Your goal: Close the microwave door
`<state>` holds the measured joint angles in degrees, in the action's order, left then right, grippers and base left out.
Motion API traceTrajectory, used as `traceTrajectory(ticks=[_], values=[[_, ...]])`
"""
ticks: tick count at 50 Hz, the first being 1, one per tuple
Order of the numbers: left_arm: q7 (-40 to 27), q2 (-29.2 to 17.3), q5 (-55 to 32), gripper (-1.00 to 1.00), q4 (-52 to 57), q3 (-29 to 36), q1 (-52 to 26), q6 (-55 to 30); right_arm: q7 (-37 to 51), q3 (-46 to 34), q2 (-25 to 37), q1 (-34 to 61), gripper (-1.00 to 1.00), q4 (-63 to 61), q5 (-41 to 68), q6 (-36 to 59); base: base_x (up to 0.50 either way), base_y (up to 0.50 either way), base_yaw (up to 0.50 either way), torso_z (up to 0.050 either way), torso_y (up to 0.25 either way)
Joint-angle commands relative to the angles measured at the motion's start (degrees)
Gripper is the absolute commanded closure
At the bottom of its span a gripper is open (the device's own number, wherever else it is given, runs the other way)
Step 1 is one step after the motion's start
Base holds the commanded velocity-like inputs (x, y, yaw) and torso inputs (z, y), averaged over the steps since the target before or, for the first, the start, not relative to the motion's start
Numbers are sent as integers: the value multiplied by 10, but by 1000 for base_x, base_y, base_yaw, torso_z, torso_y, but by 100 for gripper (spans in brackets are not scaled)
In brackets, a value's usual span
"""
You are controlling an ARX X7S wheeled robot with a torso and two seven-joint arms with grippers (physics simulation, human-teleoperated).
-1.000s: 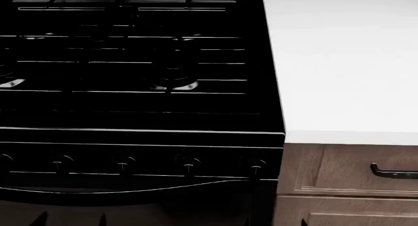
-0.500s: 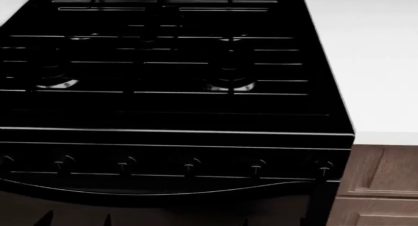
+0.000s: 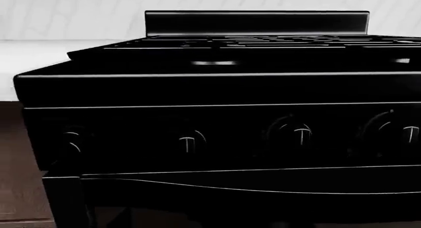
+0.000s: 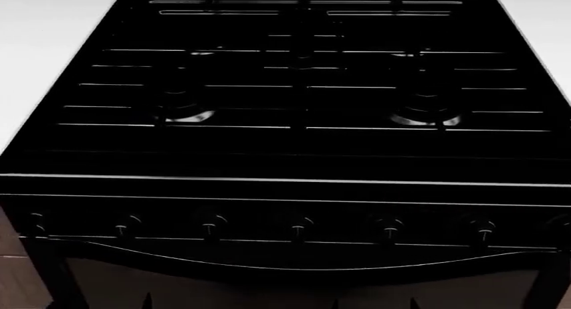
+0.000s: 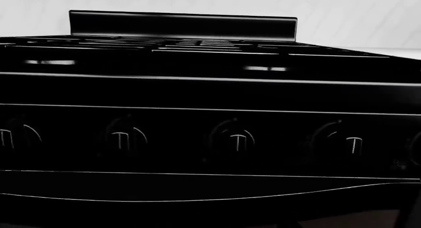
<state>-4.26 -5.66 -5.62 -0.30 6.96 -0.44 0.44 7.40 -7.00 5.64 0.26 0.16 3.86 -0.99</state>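
The microwave and its door are out of view in every frame. A black gas stove (image 4: 295,88) fills the head view, with a row of knobs (image 4: 301,226) along its front. Both wrist views face that stove front (image 3: 217,90) (image 5: 210,90) from low and close. At the bottom edge of the head view, two pairs of dark pointed fingertips barely show against the oven door. The left gripper (image 4: 103,302) and the right gripper (image 4: 375,303) each have their tips well apart, with nothing between them.
White countertop (image 4: 45,41) lies left of the stove, and a sliver (image 4: 544,15) lies right of it. The stove's raised back panel (image 3: 257,21) stands against a pale wall. Brown cabinet front (image 3: 17,188) adjoins the stove's left side.
The head view has swung left: the stove slid rightward to fill the frame, the right counter shrank to a sliver, the drawer handle left view, and the left counter came in.
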Motion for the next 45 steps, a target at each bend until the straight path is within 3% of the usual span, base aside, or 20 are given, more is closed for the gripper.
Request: traceTrajectory(ticks=[1, 45], values=[[-8, -7, -7, -100, -1, 8, -1, 2, 10, -8, 7, 0, -100, -2, 5, 1, 0, 500, 0, 0, 0], [-28, -25, -24, -100, -1, 32, -4, 5, 34, -33, 26, 4, -100, 1, 15, -1, 0, 500, 0, 0, 0]])
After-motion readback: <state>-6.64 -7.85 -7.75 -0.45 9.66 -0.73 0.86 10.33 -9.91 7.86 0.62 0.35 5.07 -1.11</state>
